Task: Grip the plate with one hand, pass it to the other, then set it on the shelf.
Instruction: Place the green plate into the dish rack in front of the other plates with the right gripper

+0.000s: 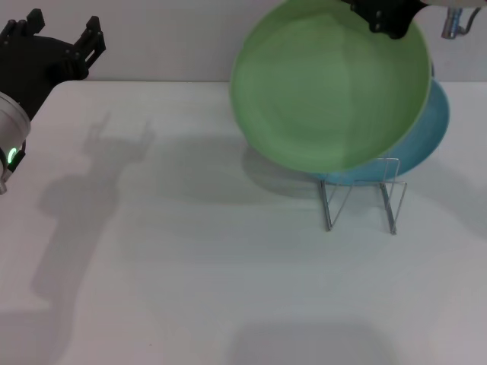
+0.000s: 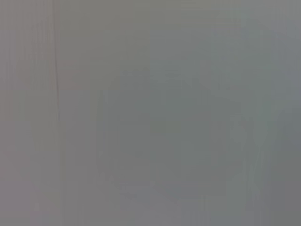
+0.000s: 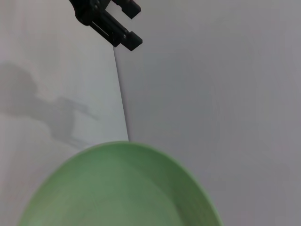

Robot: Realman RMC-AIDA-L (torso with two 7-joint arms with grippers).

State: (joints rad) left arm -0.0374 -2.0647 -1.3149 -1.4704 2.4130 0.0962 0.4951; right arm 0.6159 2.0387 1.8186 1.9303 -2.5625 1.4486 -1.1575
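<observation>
The light green plate (image 1: pixel 331 87) stands nearly upright at the back right, its face toward me. My right gripper (image 1: pixel 384 19) is shut on its top rim. The plate's lower edge is level with the top of the wire shelf (image 1: pixel 361 201); I cannot tell whether it touches the wires. The plate's rim fills the low part of the right wrist view (image 3: pixel 122 188). My left gripper (image 1: pixel 65 34) is open and empty at the table's far left corner, well apart from the plate. It also shows far off in the right wrist view (image 3: pixel 110 19). The left wrist view shows only blank grey.
A turquoise-blue plate (image 1: pixel 428 133) stands in the shelf just behind the green plate. The white table (image 1: pixel 190 266) stretches in front of and left of the shelf. A grey wall (image 1: pixel 175 38) runs along the table's far edge.
</observation>
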